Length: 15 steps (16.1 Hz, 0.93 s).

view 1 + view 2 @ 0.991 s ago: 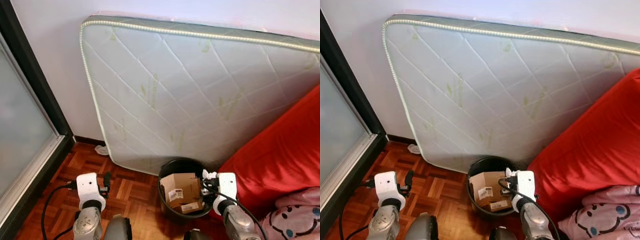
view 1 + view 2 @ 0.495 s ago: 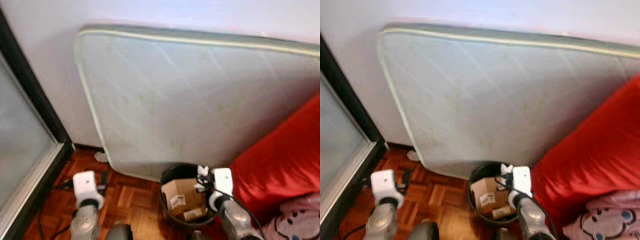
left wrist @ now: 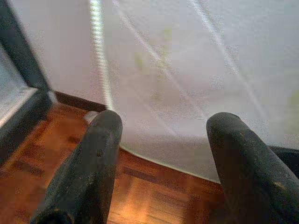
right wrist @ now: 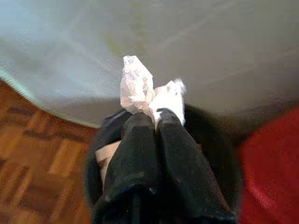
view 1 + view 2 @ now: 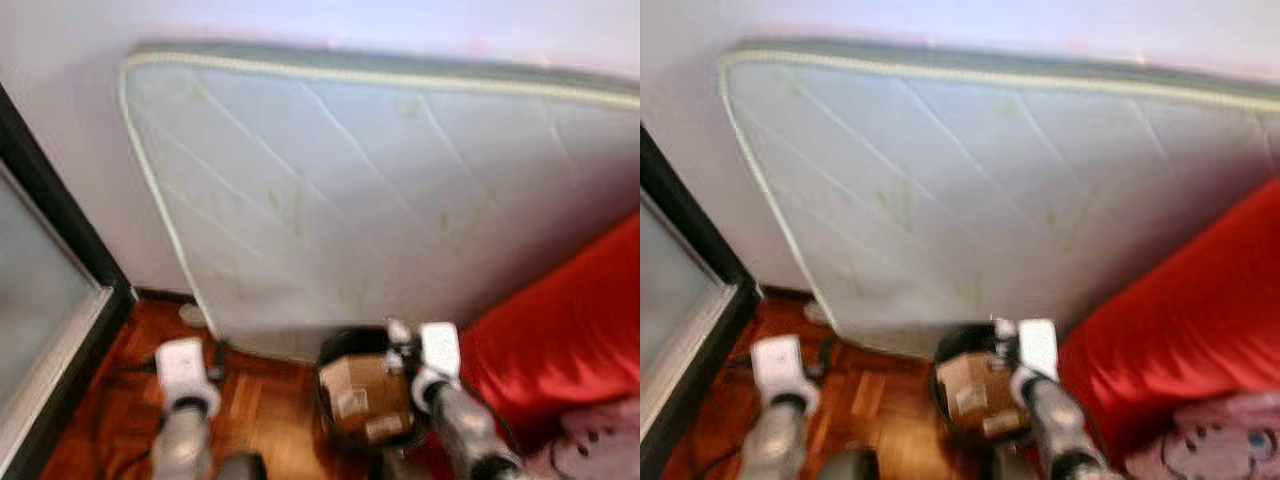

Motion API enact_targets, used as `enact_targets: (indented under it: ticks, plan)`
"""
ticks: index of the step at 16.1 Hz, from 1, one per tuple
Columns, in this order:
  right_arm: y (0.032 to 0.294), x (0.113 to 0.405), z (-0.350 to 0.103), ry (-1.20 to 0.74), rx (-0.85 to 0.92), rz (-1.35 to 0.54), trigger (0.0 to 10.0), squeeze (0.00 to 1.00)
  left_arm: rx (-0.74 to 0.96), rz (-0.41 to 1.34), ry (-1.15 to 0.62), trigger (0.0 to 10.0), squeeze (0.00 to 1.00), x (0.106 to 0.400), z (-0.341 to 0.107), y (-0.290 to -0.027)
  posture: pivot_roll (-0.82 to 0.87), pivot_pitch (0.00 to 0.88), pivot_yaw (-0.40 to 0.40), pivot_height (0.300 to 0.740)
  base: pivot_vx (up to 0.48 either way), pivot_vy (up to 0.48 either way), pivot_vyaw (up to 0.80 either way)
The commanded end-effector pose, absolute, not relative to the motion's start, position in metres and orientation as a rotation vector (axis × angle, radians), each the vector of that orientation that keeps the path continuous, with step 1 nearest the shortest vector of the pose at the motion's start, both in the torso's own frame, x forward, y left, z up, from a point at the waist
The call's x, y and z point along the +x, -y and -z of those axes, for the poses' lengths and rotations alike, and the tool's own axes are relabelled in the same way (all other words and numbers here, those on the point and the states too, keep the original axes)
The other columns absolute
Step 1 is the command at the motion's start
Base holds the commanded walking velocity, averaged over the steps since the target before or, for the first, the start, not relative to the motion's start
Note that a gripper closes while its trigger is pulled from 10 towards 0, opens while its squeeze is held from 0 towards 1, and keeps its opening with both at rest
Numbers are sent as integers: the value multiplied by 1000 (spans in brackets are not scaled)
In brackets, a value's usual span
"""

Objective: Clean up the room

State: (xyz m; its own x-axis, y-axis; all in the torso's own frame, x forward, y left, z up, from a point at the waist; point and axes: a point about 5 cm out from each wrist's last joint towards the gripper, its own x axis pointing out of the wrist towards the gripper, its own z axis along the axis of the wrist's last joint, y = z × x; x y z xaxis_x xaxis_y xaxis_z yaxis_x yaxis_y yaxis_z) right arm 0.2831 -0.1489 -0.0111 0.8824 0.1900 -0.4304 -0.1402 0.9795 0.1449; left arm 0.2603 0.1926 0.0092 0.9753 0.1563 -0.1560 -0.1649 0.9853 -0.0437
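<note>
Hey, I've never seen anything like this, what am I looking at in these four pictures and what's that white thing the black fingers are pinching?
This is a humanoid robot tidying a room. The two wide, blurry pictures come from cameras in its head, looking down past its silver arms. A mattress leans on the wall, red bedding is at the right, and a black bin holding a cardboard box stands on the wood floor. The other two pictures come from wrist cameras. The right gripper is shut on a crumpled tissue above the bin. The left gripper is open, holding nothing.
</note>
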Motion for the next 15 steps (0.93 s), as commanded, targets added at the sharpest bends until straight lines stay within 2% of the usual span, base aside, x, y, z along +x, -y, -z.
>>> enact_targets:
  ticks: [1, 6, 15]
  plan:
    - [148, 287, 9, -459, 132, -161, 10000, 0, -57, -161, -148, 10000, 0, 261, -11, -197, -15, 103, -84, 647, 0, 0, 0]
    - [146, 304, -6, -435, 150, -150, 10000, 0, -45, -114, -92, 10000, 0, 265, -24, -192, 15, 133, -87, 647, 0, 0, 0]
    - [141, 324, -28, -365, 160, -143, 10000, 0, -34, -104, -89, 10000, 0, 241, -26, -193, 62, 219, -85, 647, 0, 0, 0]
